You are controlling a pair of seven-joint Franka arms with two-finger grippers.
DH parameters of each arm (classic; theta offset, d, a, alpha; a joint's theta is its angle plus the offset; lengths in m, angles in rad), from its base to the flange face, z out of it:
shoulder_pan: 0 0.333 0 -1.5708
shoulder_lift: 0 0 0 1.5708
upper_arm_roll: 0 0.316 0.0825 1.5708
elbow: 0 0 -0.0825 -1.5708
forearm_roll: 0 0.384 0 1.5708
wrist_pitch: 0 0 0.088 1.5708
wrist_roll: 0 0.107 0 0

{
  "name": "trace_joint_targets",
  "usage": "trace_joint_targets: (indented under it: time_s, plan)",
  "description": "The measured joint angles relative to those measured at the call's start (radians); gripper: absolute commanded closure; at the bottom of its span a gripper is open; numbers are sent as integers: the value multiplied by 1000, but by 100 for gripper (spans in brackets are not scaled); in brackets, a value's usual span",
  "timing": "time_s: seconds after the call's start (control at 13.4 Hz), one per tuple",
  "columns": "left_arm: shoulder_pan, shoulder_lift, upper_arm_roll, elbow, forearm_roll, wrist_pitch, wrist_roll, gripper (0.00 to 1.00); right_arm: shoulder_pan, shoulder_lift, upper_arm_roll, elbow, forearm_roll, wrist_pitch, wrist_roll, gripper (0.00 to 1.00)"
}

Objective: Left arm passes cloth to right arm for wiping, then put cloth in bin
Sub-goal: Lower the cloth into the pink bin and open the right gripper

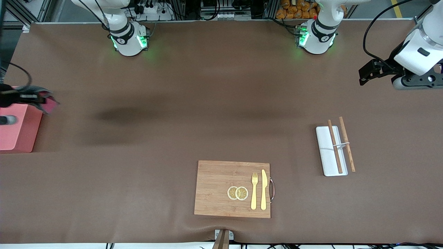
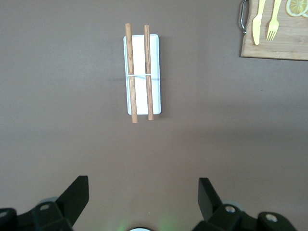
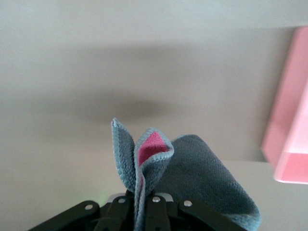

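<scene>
My right gripper (image 1: 27,98) is shut on the dark grey cloth (image 1: 43,98) and holds it in the air over the bin's edge. The cloth's pink-red underside shows at a fold. In the right wrist view the cloth (image 3: 192,163) is pinched between the shut fingers of the right gripper (image 3: 143,204), and hangs bunched. The bin (image 1: 17,133), a pink box, stands at the right arm's end of the table and shows in the right wrist view (image 3: 291,144). My left gripper (image 1: 363,74) is open and empty, up over the table at the left arm's end (image 2: 143,192).
A white tray (image 1: 325,152) with two wooden chopsticks (image 1: 335,147) lies under the left gripper's view; the tray (image 2: 138,57) shows there too. A wooden board (image 1: 214,186) with a fork (image 1: 254,190), a knife (image 1: 263,190) and lemon slices (image 1: 237,193) lies near the front edge.
</scene>
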Motion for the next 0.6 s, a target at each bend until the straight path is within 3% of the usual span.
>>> trace_joint_targets:
  time_s: [0.22, 0.6]
  plan:
    - [0, -5, -1, 0, -14, -11, -1, 0, -124, 54, -1, 63, -111, 8, -166, 100]
    - [1, -3, -9, -2, -16, -9, -13, 0, -256, 279, 0, 200, -213, 162, -285, 100]
